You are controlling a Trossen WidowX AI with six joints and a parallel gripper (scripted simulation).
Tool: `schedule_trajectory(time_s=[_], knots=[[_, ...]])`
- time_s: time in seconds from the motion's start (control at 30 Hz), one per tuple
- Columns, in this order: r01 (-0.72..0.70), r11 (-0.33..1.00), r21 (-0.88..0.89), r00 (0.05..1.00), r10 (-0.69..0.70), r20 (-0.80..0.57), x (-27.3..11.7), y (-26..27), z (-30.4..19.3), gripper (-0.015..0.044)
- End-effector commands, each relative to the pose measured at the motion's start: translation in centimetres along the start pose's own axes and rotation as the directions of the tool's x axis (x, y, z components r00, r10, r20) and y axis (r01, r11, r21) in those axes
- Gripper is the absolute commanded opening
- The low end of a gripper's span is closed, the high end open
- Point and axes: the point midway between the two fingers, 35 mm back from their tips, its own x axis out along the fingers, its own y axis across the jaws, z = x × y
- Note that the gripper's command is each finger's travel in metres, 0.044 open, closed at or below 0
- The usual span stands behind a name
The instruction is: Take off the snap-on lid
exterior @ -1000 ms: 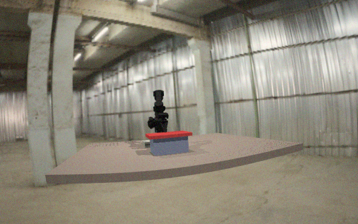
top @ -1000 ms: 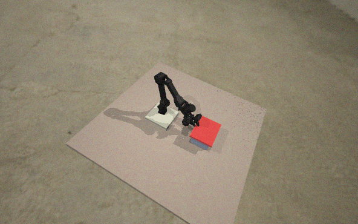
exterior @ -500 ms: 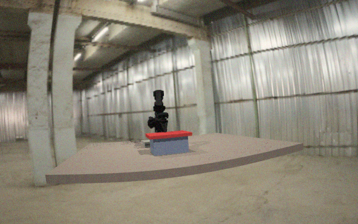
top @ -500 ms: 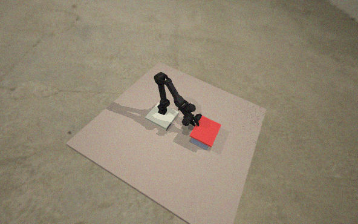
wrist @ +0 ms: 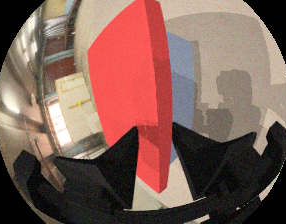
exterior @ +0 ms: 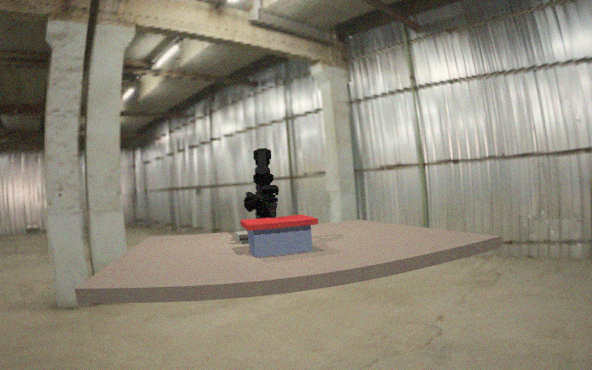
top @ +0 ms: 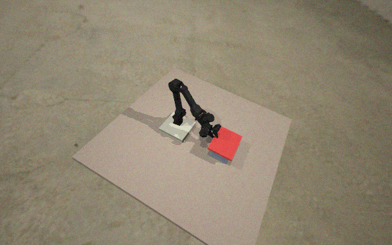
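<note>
The red lid (top: 225, 144) (exterior: 279, 223) (wrist: 121, 75) sits flat on top of the blue storage box (top: 218, 156) (exterior: 280, 242) (wrist: 182, 90) and overhangs its sides. The box stands upright on the table. My gripper (top: 216, 131) (wrist: 154, 128) is shut on the lid's edge on the side toward the robot base. In the wrist view one finger is over the lid's top face and the other is under its rim, beside the box. In the exterior view the lid and box hide the fingertips. No clear gap shows between lid and box.
The pinkish table (top: 157, 185) (exterior: 393, 265) has its edges well out from the box. The arm's pale base plate (top: 182, 133) (exterior: 241, 237) lies on the table behind the gripper. Shadows of the arm and box fall on the table around them.
</note>
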Motion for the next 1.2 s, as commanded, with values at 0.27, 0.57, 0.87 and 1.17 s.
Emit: schedule_trajectory(time_s=[0.27,0.57,0.87,1.17], knots=[[-0.013,1.0,-0.003,1.0,0.013,0.001,-0.51,0.5,0.0,0.0],[-0.013,1.0,-0.003,1.0,0.013,0.001,-0.64,0.63,0.01,0.0],[-0.013,1.0,-0.003,1.0,0.013,0.001,-0.76,0.76,0.02,0.0],[-0.008,1.0,0.0,1.0,0.008,0.002,-0.6,0.74,0.06,0.0]])
